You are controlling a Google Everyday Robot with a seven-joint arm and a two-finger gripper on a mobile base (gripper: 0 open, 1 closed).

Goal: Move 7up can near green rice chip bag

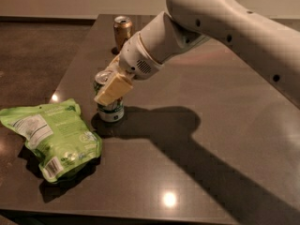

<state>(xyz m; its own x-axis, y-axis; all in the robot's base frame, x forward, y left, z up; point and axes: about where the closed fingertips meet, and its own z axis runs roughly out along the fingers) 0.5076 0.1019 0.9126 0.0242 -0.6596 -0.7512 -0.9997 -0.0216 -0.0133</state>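
Right beside the green rice chip bag, my end effector is opening around the 7up can, so next I'd just finish releasing and lift.

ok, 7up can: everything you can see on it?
The 7up can is a small metal can, silver-white and green, with a silver top. It is upright near the left side of the dark table, beside the green rice chip bag but apart from it. The gripper is opening around its upper body, a tan finger covering most of the label. Its base touches the table.
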